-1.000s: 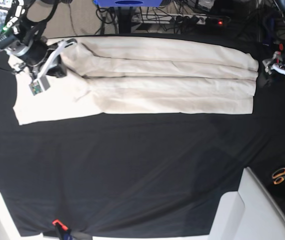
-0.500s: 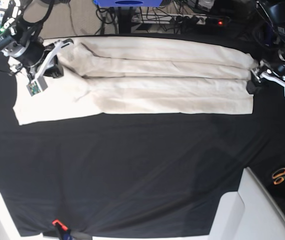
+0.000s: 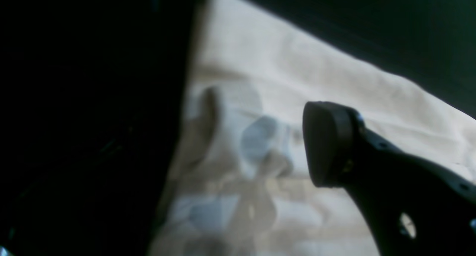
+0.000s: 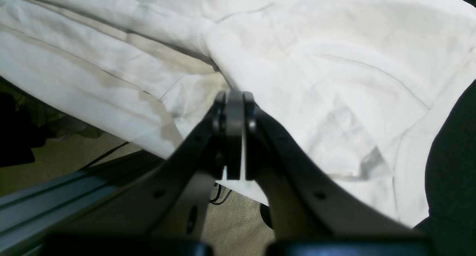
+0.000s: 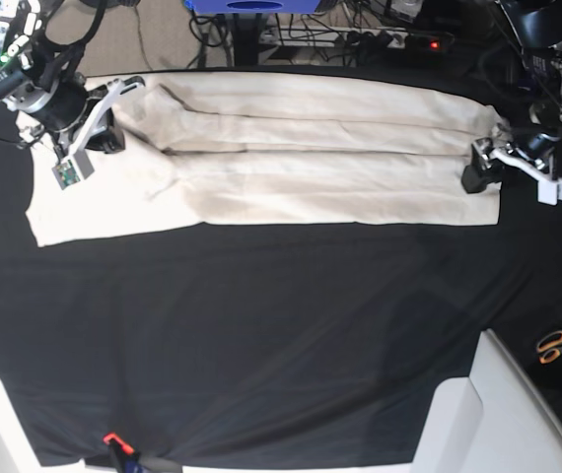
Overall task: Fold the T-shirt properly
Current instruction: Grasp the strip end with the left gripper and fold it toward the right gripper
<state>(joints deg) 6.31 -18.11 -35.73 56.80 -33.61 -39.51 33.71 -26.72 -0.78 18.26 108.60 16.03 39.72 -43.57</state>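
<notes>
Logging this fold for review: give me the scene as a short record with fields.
garment: T-shirt, cream, lying in long folds across the black table cover
right gripper: shut, at the shirt's shoulder end
left gripper: open, over the shirt's opposite end, nothing held
other items: orange-handled scissors near the table edge
</notes>
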